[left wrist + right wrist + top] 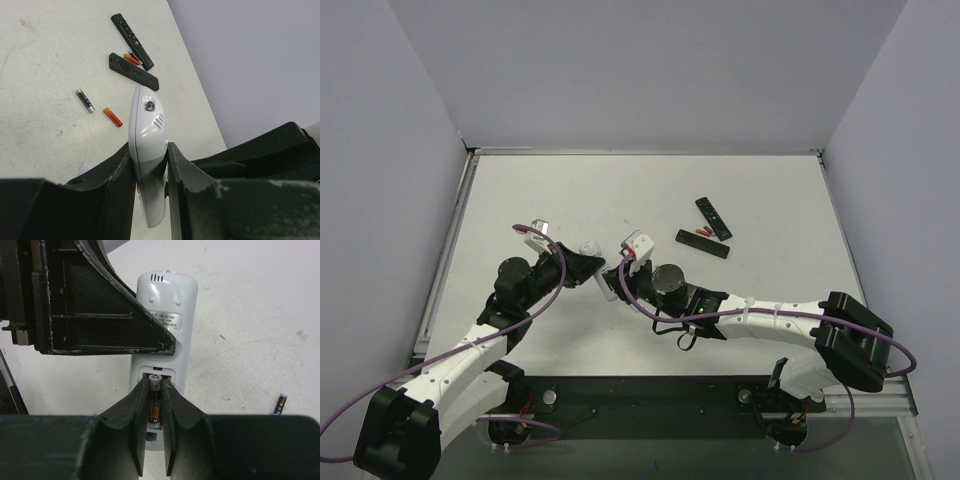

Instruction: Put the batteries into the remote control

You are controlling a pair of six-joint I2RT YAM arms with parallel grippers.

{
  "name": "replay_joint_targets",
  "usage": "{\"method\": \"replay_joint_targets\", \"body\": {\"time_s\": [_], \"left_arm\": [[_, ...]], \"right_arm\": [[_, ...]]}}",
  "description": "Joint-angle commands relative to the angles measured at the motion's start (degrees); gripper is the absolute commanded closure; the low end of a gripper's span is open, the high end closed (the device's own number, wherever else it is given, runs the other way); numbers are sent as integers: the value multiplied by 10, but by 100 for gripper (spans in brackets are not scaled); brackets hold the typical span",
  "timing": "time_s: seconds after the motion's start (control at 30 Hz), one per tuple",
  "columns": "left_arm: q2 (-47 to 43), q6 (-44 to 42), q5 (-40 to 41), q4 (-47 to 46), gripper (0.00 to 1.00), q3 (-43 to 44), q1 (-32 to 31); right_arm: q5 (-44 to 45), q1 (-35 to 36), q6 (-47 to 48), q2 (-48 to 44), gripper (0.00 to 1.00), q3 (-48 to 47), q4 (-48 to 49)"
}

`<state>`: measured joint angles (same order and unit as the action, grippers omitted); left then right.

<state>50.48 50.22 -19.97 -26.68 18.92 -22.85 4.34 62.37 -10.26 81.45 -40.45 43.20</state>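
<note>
Right pincer (155, 386) gripping dark battery (154, 410), seated in white remote (167, 300)

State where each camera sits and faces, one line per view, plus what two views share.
Top external: above and behind the robot, looking down on the table; both arms show.
Left wrist: past the left gripper clamping the white remote, toward two black remotes.
Right wrist: past the right gripper onto a battery in that remote's bay.
Both wrist views share the white remote.

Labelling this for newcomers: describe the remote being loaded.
Above the table, where both arms meet, the white remote is clamped between the left arm's fingers, a battery in its open bay. Only it is white; two black remotes lie farther back.
</note>
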Motion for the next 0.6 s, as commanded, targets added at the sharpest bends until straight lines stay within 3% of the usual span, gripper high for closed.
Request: {"method": "replay_joint_targets", "body": {"time_s": [0.0, 0.57], "left_arm": [[-10, 30, -20, -45, 100, 32, -7], [-14, 26, -37, -29, 100, 24, -11]], "right_arm": [[34, -1, 17, 5, 88, 18, 22], [57, -7, 45, -7, 89, 23, 50]]}}
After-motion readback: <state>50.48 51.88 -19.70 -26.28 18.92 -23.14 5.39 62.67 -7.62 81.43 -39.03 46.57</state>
